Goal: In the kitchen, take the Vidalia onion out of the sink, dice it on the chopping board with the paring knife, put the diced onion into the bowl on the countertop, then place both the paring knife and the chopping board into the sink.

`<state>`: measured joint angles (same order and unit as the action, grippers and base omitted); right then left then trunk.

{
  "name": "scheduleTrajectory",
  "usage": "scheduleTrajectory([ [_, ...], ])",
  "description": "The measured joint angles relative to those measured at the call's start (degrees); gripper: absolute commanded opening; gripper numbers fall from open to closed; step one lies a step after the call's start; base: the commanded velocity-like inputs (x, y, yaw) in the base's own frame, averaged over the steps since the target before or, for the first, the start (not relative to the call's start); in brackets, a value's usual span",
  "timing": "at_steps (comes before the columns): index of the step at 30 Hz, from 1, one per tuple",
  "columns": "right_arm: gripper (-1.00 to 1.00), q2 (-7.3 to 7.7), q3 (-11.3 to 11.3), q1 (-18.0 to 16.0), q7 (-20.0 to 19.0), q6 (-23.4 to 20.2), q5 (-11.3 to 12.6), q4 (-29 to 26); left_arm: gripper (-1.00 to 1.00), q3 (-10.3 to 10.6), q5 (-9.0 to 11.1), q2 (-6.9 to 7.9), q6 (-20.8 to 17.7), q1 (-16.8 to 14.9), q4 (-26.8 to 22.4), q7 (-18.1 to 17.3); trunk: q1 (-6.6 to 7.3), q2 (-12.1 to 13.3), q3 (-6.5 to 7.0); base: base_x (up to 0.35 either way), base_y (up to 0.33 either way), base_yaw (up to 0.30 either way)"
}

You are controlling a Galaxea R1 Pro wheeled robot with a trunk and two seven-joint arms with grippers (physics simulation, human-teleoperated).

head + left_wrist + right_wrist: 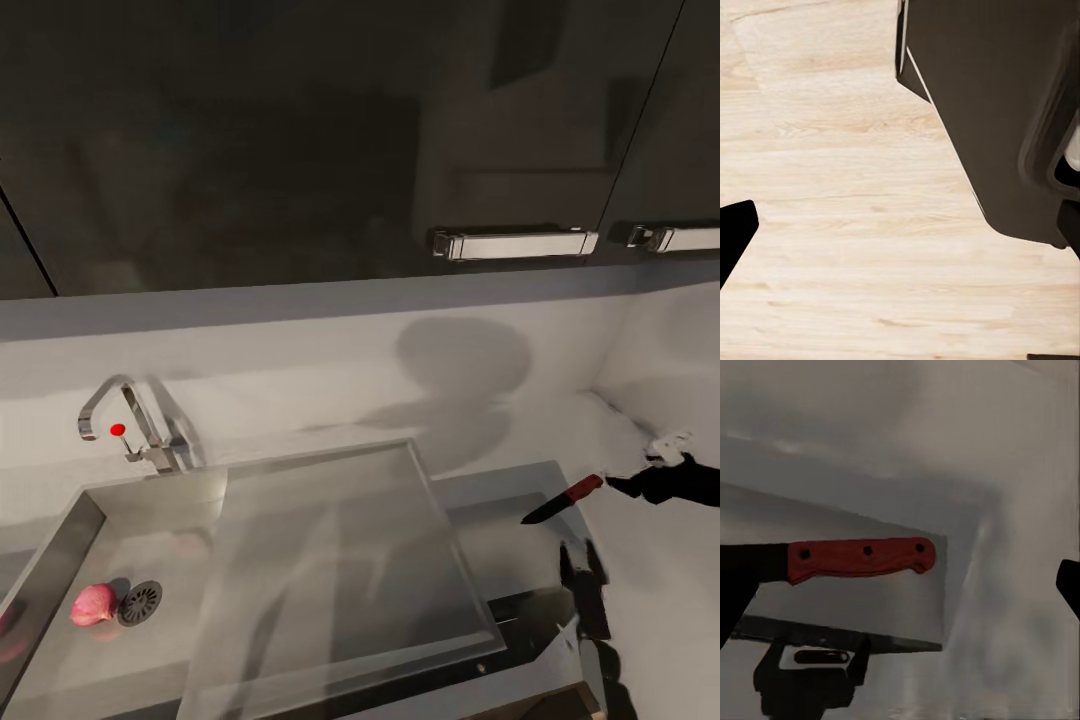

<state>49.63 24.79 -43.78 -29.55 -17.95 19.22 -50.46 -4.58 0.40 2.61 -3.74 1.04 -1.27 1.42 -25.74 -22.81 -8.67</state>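
Observation:
The pinkish Vidalia onion lies in the steel sink beside the round drain, below the chrome tap. A flat drainboard spreads to its right. At the right end of the dark countertop is the paring knife, with a red handle and a dark blade. My right gripper is just off the handle end. In the right wrist view the knife lies across between wide-apart fingers. My left gripper is open over the floor. The bowl is out of view.
Glossy black upper cabinets with chrome handles hang over the pale backsplash. Dark shapes stand near the counter's right front; one has a slot. The left wrist view shows light wood floor and a dark body.

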Motion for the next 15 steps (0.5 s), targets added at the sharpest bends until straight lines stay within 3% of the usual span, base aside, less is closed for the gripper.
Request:
scheduleTrajectory([
  [2, 1.0, 0.48, -0.01, 0.0, -4.27, -0.05, -2.98, -1.73, 1.0, 0.0, 0.0, -0.05, 0.0, 0.0, 0.0, 0.0, 0.0, 0.0, 0.0, 0.0, 0.0, 0.0],
  [3, 1.0, 0.86, -0.03, -0.01, -8.71, -0.08, -5.66, -3.57, 1.0, 0.0, 0.0, -0.1, 0.0, 0.0, 0.0, 0.0, 0.0, 0.0, 0.0, 0.0, 0.0, 0.0],
  [5, 1.0, 1.28, -0.24, 0.0, -13.12, -0.12, -8.43, -5.36, 1.0, 0.0, 0.0, -0.11, 0.02, 0.0, 0.0, 0.03, 0.0, 0.0, 0.0, 0.0, 0.0, 0.0],
  [6, 1.0, 1.72, -0.73, 0.0, -16.79, -0.14, -10.94, -6.77, 1.0, 0.0, 0.0, -0.15, 0.04, 0.0, 0.0, 0.02, 0.0, 0.0, 0.0, 0.0, 0.0, 0.0],
  [10, 1.0, 2.32, -2.16, 0.02, -23.36, -0.17, -17.01, -9.63, 1.0, 0.0, -0.03, -0.45, 0.07, 0.0, 0.0, 0.01, 0.0, 0.0, 0.0, 0.0, 0.0, 0.0],
  [12, 1.0, 2.53, -2.75, 0.02, -28.43, -0.13, -22.95, -12.38, 1.0, 0.0, -0.04, -0.65, 0.08, 0.0, 0.0, 0.01, 0.0, 0.0, 0.0, 0.0, 0.0, 0.0],
  [15, 1.0, 2.59, -3.15, 0.03, -32.56, 0.0, -25.82, -14.44, 1.0, 0.0, -0.06, -0.71, 0.08, 0.0, 0.0, 0.0, 0.0, 0.0, 0.0, 0.0, 0.0, 0.0],
])
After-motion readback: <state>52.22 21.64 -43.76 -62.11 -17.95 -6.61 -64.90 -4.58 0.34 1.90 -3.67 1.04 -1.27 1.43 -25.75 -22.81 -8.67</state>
